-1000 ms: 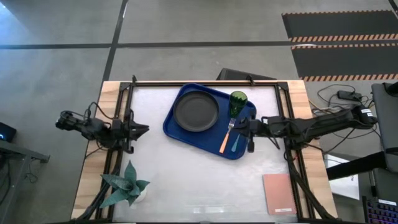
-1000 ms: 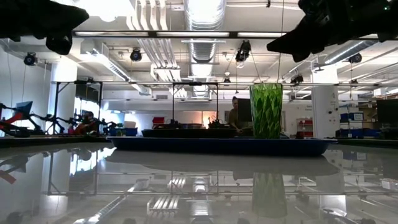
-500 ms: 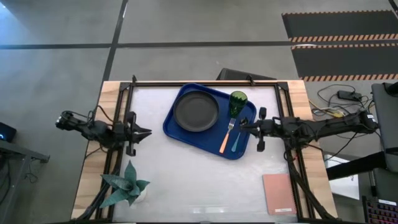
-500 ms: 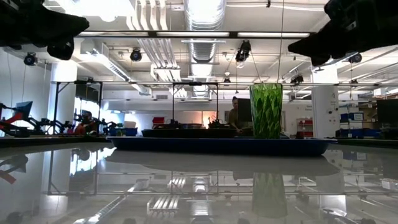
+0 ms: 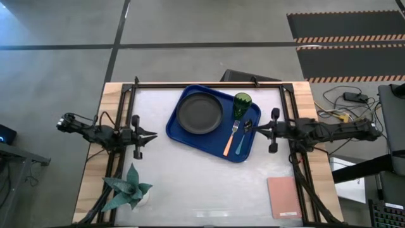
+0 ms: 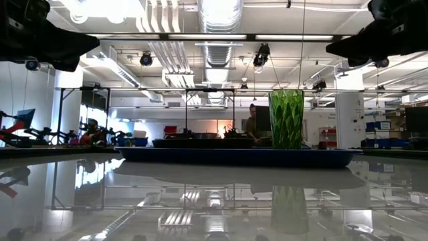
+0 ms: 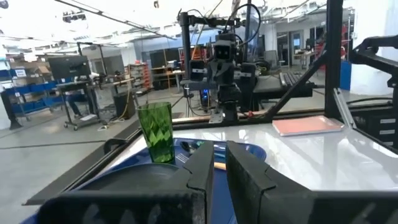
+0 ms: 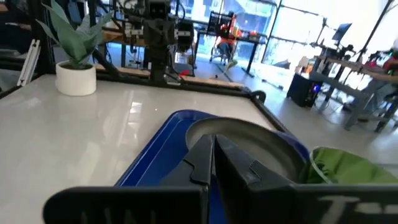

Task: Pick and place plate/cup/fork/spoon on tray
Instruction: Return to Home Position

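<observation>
The blue tray (image 5: 180, 130) lies at the table's far middle. On it rest the dark plate (image 5: 199, 113), the green cup (image 5: 242, 101), which stands upright, the orange-handled fork (image 5: 229, 143) and the teal-handled spoon (image 5: 241, 146), side by side. The cup (image 6: 286, 119) also shows in the low view. My right gripper (image 5: 255, 129) is shut and empty, just off the tray's right rim beside the spoon's bowl. My left gripper (image 5: 154, 135) is shut and empty, left of the tray. Both hang above the table.
A pale teal plant in a white pot (image 5: 128, 190) stands at the near left. A pink pad (image 5: 283, 197) lies at the near right. Bare tabletop lies between them, in front of the tray.
My right gripper has drawn back from over the tray's right part toward the table's right edge. The spoon and fork stay lying on the tray. My left gripper has shifted slightly toward the tray.
</observation>
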Controlling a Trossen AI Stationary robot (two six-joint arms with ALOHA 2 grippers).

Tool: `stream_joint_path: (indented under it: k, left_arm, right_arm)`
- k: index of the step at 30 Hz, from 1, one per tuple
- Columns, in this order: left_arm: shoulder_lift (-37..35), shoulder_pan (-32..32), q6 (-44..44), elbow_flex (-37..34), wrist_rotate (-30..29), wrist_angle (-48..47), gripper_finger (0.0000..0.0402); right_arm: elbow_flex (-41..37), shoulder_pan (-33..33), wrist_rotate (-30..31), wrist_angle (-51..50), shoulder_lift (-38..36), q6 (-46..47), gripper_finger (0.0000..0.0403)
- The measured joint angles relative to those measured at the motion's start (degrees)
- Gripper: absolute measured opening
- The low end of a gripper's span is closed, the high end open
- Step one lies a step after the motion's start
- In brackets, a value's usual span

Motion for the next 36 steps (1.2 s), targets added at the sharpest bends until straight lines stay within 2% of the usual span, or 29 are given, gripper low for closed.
stream_joint_path:
  k: [12, 18, 25, 30, 36]
  left_arm:
    - [0.02, 0.00, -0.06, 0.00, -0.09, -0.02, 0.0024]
    - [0.06, 0.00, -0.15, 0.00, -0.09, -0.03, 0.0024]
    - [0.40, 0.00, -0.17, 0.00, -0.11, 0.00, 0.0024]
    - [0.73, 0.00, -0.17, 0.00, -0.15, -0.13, 0.0024]
    - [1.09, 0.00, -0.17, 0.00, -0.10, 0.00, 0.0024]
  right_arm:
    - [-1.73, 0.00, -0.01, -3.33, -13.40, -4.74, 0.0008]
    - [-3.43, 0.00, -1.93, -3.76, -13.09, -6.79, 0.0008]
    - [-10.62, 0.00, -2.56, -0.72, -13.55, -8.68, 0.0008]
    - [-10.60, 0.00, -6.58, 0.33, -12.48, -5.79, 0.0008]
    - [-10.60, 0.00, -5.99, 0.33, -12.24, 2.19, 0.0008]
